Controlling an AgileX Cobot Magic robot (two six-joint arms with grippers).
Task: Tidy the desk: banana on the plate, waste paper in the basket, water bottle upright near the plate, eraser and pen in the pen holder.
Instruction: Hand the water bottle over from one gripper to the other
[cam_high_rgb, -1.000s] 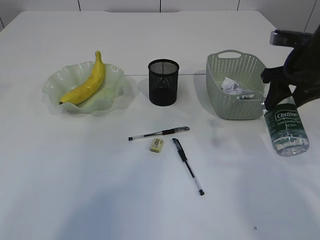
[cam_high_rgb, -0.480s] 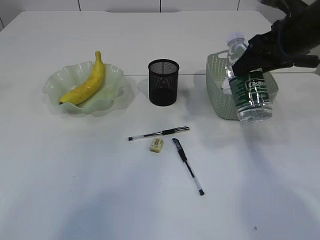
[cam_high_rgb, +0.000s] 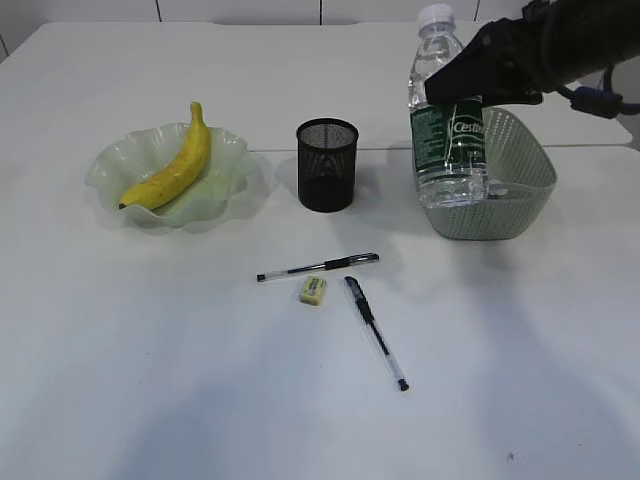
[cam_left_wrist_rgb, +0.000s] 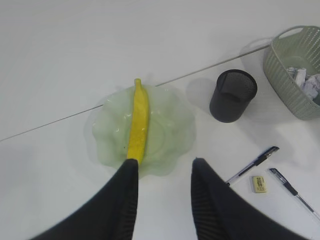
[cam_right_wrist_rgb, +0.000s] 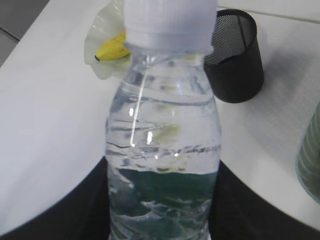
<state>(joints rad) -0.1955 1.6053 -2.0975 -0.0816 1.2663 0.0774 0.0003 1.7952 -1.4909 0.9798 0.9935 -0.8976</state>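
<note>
My right gripper (cam_high_rgb: 462, 90) is shut on the water bottle (cam_high_rgb: 447, 135), holding it upright in the air in front of the basket (cam_high_rgb: 525, 195); its fingers (cam_right_wrist_rgb: 65, 210) flank the green label. The banana (cam_high_rgb: 172, 162) lies in the plate (cam_high_rgb: 110, 160). Waste paper (cam_left_wrist_rgb: 306, 82) sits in the basket. Two pens (cam_high_rgb: 320, 267) (cam_high_rgb: 375, 330) and the eraser (cam_high_rgb: 313, 290) lie on the desk in front of the pen holder (cam_high_rgb: 327, 165). My left gripper (cam_left_wrist_rgb: 165, 162) hangs open and empty above the desk by the plate's near rim; it is outside the exterior view.
The desk (cam_high_rgb: 150, 380) is bare white tabletop at the front left. A seam (cam_left_wrist_rgb: 50, 120) runs across it behind the plate and pen holder. The pen holder stands between plate and basket.
The right gripper lifted the bottle from beside the basket's right end, carried it up and leftward, and turned it from tilted to upright. The left gripper is unchanged.
</note>
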